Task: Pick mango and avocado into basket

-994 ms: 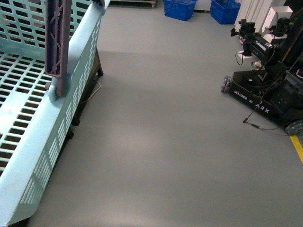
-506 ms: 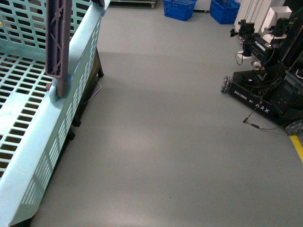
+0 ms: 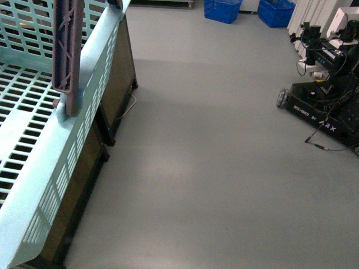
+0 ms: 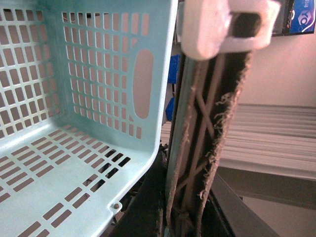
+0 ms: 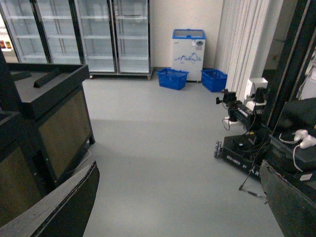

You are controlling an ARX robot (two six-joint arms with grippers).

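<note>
The teal basket (image 3: 84, 112) fills the front view from 7 to 11 o'clock, tilted, with my left gripper's dark finger upright at its rim. In the left wrist view, my left gripper (image 4: 190, 212) shows as dark fingers close on either side of the basket's rim, narrow and seemingly clamped on it. The part of the basket's slotted bottom that I can see is bare. No mango or avocado shows in any view, so I judge this to be a search-and-approach step. My right gripper (image 5: 178, 173) is spread wide and holds nothing. A dark stand (image 3: 115, 84) sits just beside the basket at 9 o'clock. Another robot (image 3: 322, 106) stands at 2 o'clock, and blue crates (image 3: 223, 9) sit at 12. To do this well, I should keep gripping the rim firmly, carry the basket level and clear of the stand, steer wide of the other robot, and find the fruit before reaching.
</note>
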